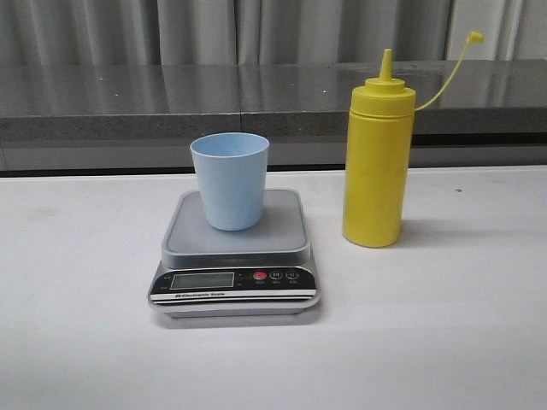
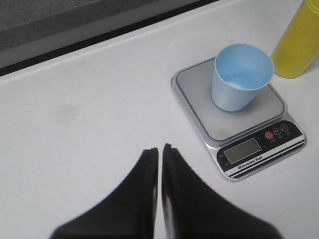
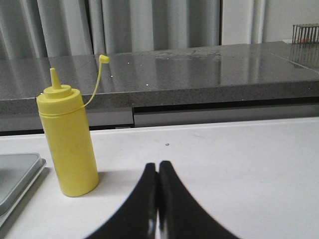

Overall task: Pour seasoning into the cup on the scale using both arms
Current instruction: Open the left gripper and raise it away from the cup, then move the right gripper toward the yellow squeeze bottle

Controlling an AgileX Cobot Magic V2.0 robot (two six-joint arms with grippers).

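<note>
The pale blue cup (image 1: 229, 180) stands upright on the platform of the silver-grey scale (image 1: 235, 256) at the table's middle. The tall yellow seasoning bottle (image 1: 377, 166) stands upright just right of the scale, its tethered cap hanging open off the nozzle. Neither arm shows in the front view. My left gripper (image 2: 159, 148) is shut and empty over bare table, apart from the scale (image 2: 259, 134) and cup (image 2: 240, 77). My right gripper (image 3: 158, 165) is shut and empty, apart from the bottle (image 3: 69, 142).
A white tabletop (image 1: 444, 325) carries everything. A dark grey counter ledge (image 1: 171, 102) runs along the back, with grey curtains behind it. A small wire rack (image 3: 305, 33) stands on the ledge in the right wrist view.
</note>
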